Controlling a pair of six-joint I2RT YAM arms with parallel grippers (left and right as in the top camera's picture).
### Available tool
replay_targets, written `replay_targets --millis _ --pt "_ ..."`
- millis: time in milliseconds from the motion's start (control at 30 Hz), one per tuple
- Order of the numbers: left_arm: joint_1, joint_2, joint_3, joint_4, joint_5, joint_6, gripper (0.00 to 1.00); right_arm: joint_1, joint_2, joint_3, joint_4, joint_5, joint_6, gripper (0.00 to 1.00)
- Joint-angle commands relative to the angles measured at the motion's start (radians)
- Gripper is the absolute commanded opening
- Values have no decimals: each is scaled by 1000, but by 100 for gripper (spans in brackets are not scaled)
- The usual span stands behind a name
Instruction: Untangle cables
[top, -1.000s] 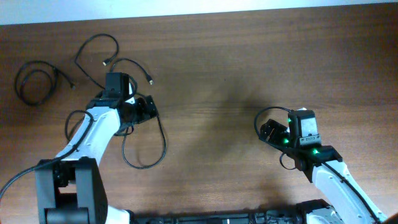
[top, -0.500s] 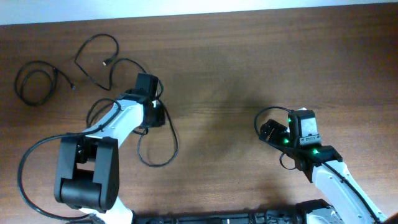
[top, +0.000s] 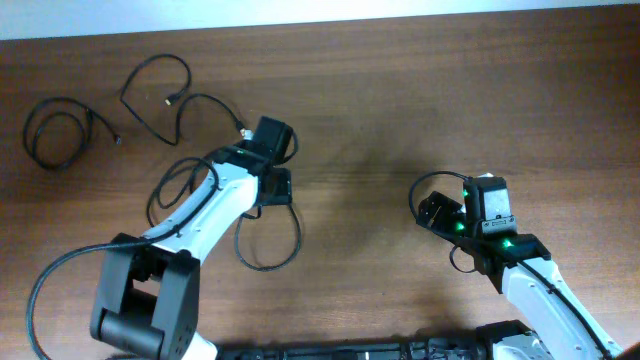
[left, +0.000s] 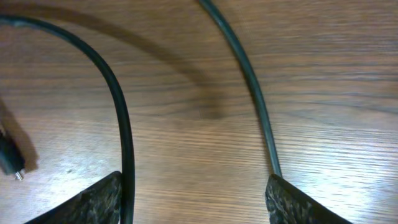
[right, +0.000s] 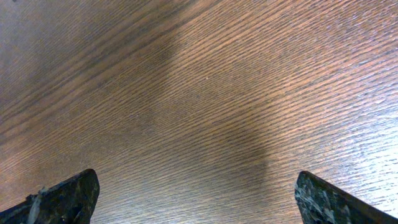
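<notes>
Over the brown worktop (top: 400, 100) my left fingers (left: 93, 202) are spread wide and grip nothing, with two strands of the cable loop (top: 268, 240) running by their tips. My right fingers (right: 65, 199) are also spread wide and empty. The coiled cable (top: 55, 130) and the sprawled cable (top: 155, 85) lie far left.

Soft, even light on the wood table (top: 400, 100), no glare. In the left wrist view the cable (left: 249, 81) throws a fuzzy shadow to its right.
</notes>
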Motion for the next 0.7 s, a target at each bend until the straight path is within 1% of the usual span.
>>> replay_targets --millis 0,33,67,100,133,233,300,367,400,433,467,500,533,567,600,667 --pt "-51 -16 16 50 17 -2 80 3 -2 2 1 13 -7 99" --pt "-60 -16 16 56 16 -2 82 3 -2 2 1 13 -7 99" --pt "-60 -16 16 58 17 -2 90 3 -2 2 1 13 -7 99" --pt "-60 -14 16 59 17 -2 96 3 -2 2 1 13 -7 99" --pt "-60 -5 16 59 17 -2 99 3 -2 2 1 13 -7 99" --pt "-63 53 16 68 24 -2 99 3 -2 2 1 13 -7 99" --pt "-100 116 16 74 32 -2 99 3 -2 2 1 13 -7 99" --pt "-119 150 16 73 32 -36 100 3 -2 2 1 13 -7 99" --pt "-127 164 16 69 32 -36 94 3 -2 2 1 13 -7 99" --pt "-128 165 16 53 31 -40 79 3 -2 2 1 13 -7 99" --pt "-128 165 16 43 30 -40 67 3 -2 2 1 13 -7 99" --pt "-128 165 16 35 19 -40 59 3 -2 2 1 13 -7 99" --pt "-128 165 16 22 -9 -41 37 3 -2 2 1 13 -7 99" --pt "-123 165 16 -7 -71 -41 11 3 -2 2 1 13 -7 99" --pt "-115 165 16 -35 -121 -59 1 3 -2 2 1 13 -7 99" --pt "-63 165 16 -72 -156 -142 0 3 -2 2 1 13 -7 99"
